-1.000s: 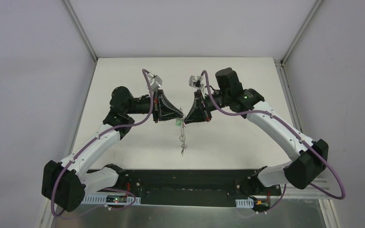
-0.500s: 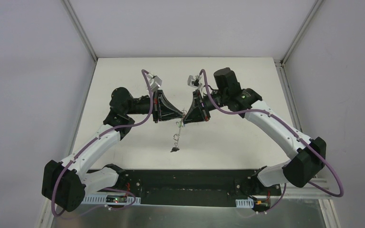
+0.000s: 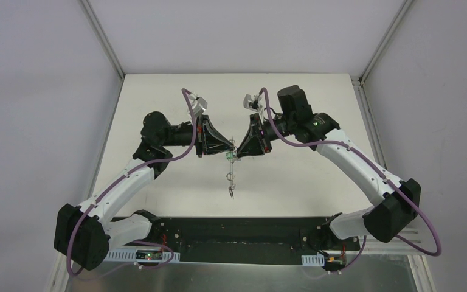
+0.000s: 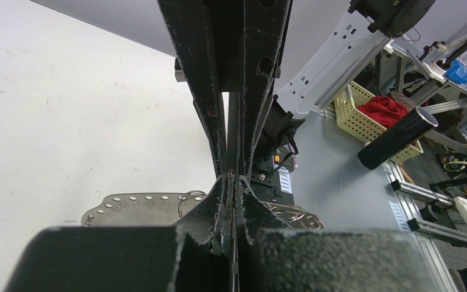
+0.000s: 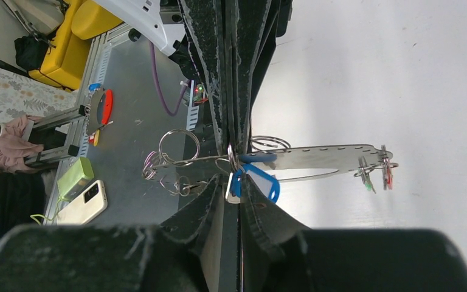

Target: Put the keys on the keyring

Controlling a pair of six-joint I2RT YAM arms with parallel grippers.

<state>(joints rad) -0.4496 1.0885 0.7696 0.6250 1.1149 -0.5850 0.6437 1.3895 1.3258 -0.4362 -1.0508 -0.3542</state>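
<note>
Left gripper [image 3: 231, 147] is pressed shut; right gripper [image 3: 241, 148] is shut at blue-tagged key [image 5: 258, 179]. Keyring [image 3: 233, 176] is hung between tips over table [image 3: 158, 97] middle. Key could be dropped if released unthreaded.

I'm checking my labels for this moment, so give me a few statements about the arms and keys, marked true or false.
1. The left end effector and right end effector meet tip to tip. True.
2. The keys lie flat on the table. False: they dangle over the table, below the end effectors.
3. A blue tag sits by the right end effector's tips. True.
4. The left end effector is wide open. False: it is shut.
</note>
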